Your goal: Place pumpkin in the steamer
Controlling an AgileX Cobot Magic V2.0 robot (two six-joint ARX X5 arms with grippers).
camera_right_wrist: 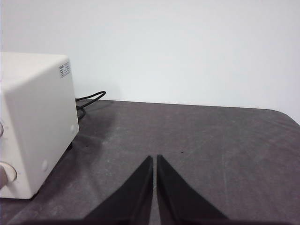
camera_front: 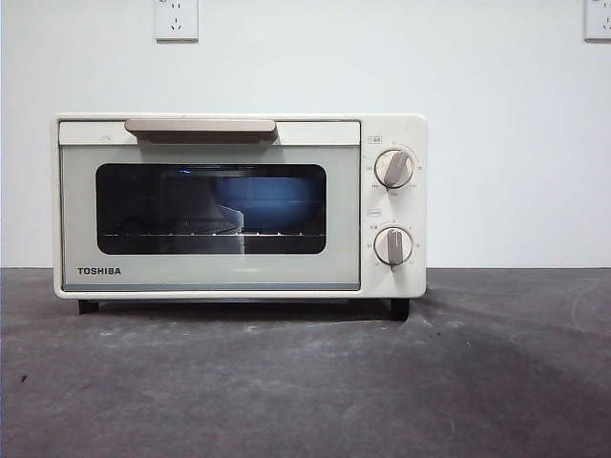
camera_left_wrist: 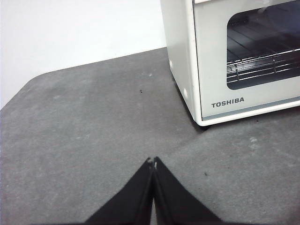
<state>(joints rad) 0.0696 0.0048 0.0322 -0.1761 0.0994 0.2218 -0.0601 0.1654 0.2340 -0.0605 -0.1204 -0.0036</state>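
The steamer is a cream Toshiba countertop oven [camera_front: 239,205] standing on the dark grey table [camera_front: 305,382], its glass door shut and its handle [camera_front: 200,127] along the top edge. It also shows in the left wrist view [camera_left_wrist: 234,61] and the right wrist view [camera_right_wrist: 33,122]. A wire rack [camera_left_wrist: 262,65] shows behind the glass. The pumpkin is out of view in every frame. My left gripper [camera_left_wrist: 153,161] is shut and empty above the table, off the oven's left front corner. My right gripper [camera_right_wrist: 154,158] is shut and empty above the table, off the oven's right side.
Two knobs [camera_front: 393,168] sit on the oven's right panel. A black power cable [camera_right_wrist: 89,99] runs behind the oven. A white wall with two outlets [camera_front: 177,19] stands behind the table. The table's left edge [camera_left_wrist: 18,91] curves near the left arm.
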